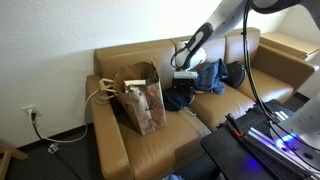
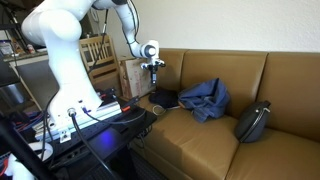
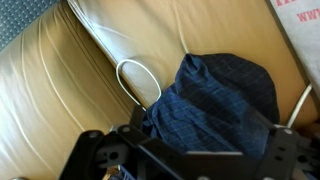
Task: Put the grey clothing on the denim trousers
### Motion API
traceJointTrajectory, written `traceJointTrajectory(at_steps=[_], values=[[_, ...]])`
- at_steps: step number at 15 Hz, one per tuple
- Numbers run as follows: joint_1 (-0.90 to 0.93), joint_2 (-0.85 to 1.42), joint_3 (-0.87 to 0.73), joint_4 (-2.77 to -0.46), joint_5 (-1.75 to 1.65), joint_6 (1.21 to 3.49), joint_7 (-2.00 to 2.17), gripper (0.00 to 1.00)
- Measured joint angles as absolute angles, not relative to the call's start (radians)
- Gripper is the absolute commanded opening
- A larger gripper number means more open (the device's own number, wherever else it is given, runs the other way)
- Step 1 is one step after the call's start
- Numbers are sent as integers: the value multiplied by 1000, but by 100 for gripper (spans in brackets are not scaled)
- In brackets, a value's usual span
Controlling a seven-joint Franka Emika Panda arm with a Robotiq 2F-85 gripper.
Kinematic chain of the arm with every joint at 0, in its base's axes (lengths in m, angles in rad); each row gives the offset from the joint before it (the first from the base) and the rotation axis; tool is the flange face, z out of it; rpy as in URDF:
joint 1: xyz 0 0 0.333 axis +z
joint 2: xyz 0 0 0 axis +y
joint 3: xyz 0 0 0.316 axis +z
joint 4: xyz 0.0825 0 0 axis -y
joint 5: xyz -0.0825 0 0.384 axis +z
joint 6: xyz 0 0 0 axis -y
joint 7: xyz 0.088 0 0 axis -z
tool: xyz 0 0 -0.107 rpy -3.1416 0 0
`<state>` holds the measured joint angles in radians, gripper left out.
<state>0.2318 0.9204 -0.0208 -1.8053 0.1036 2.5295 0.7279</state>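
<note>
**A:** Gripper (image 1: pixel 185 72), what's it doing?

**B:** It's hanging over the sofa (image 1: pixel 170 135) seat and pointing down. The jaws are standing wide apart with nothing between them. The wrist view is showing the fingers (image 3: pixel 100 155) spread along the bottom edge.

**A:** Where's the grey clothing lying?

**B:** The grey clothing (image 1: pixel 180 99) is sitting crumpled on the seat cushion, right below the gripper and not touching it. It's looking dark, almost navy, in the wrist view.

**A:** And the denim trousers?

**B:** The denim trousers (image 2: pixel 205 98) are lying bunched just beside it, closer to the back cushion. The edges seem to be meeting, but I can't tell for sure. The grey piece isn't lying on top of them yet.

**A:** Anything else around?

**B:** A brown paper bag (image 1: pixel 142 97) is standing upright on the sofa seat. A white loop (image 3: pixel 140 80) is lying on the leather next to the cloth. A black bag (image 2: pixel 253 121) is leaning at the other end of the sofa, beyond the trousers.
</note>
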Motion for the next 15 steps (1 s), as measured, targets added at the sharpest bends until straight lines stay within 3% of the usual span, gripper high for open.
traceJointTrajectory(at_steps=[3, 9, 15], values=[[269, 947, -59, -1792, 83, 2535, 738, 100], [312, 1155, -67, -1654, 105, 2759, 813, 100], [312, 1317, -76, -1481, 123, 2773, 853, 100]])
